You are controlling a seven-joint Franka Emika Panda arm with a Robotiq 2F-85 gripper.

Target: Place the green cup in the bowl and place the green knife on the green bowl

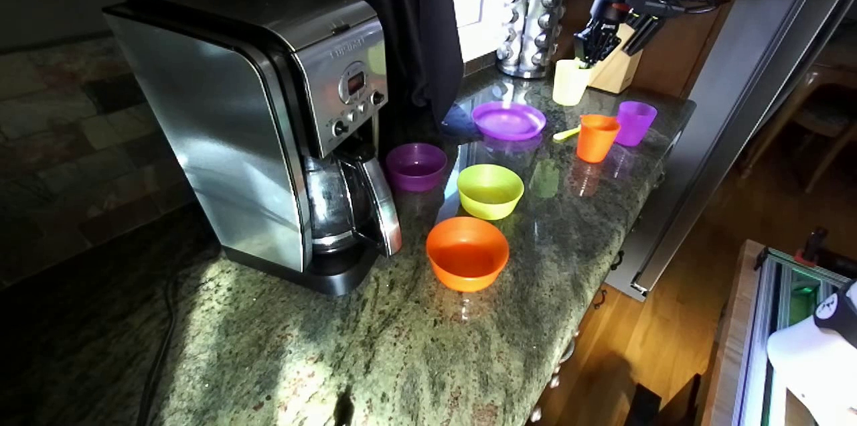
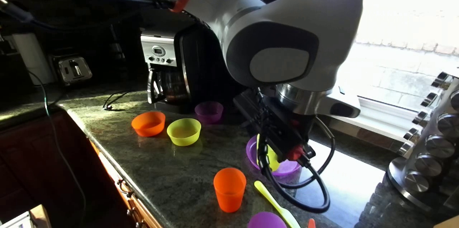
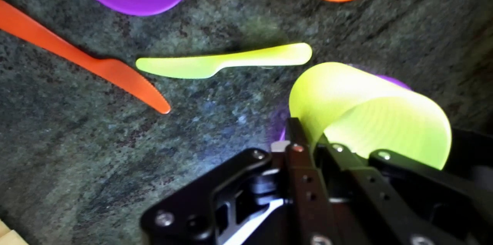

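My gripper [image 3: 310,133] is shut on the wall of the pale green cup [image 3: 339,83], one finger inside and one outside. The cup is held above the counter; it also shows in both exterior views [image 1: 568,84] [image 2: 273,158], partly hidden by the arm in one of them. The gripper [image 1: 596,54] is at the far end of the counter. The green bowl [image 1: 491,207] stands between the orange bowl and the purple dishes; it also shows in an exterior view [image 2: 183,134] and looks empty. The green knife [image 3: 227,60] lies flat on the counter [image 2: 274,201], near the orange cup.
An orange cup [image 2: 230,188], a purple cup [image 1: 635,123] and an orange knife [image 3: 88,62] lie near the green knife. A purple plate [image 1: 509,121], purple bowl [image 1: 416,168] and orange bowl [image 1: 467,255] surround the green bowl. A coffee maker [image 1: 268,131] and spice rack [image 1: 531,17] stand behind.
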